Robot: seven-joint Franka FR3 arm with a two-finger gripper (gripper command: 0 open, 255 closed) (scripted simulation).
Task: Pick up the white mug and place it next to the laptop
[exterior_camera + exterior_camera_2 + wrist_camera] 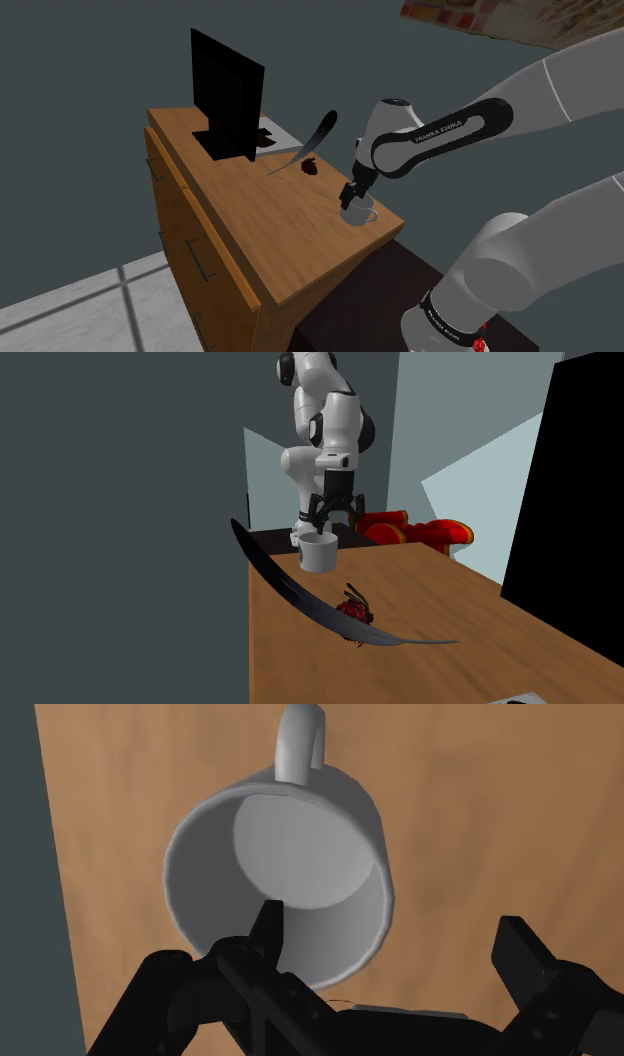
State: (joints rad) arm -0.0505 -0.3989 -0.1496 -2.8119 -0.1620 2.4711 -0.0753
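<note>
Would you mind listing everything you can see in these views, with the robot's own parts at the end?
mug: one, white-grey, upright on the wooden top, near the end by the arm
laptop: one, light grey, flat, behind the black monitor at the far end of the top in the shoulder view
feather-like curved piece: one, black, between laptop and mug
small object: one, dark red, beside the curved piece
cabinet: one, wood-brown, drawer handles on its front, bearing all of the above
rounded shapes: a few, red, low beyond the cabinet
stand: one, dark brown, beside the cabinet
arm: one, white with dark joints, reaching over the mug
gripper: one, black, open, at the mug's rim
</note>
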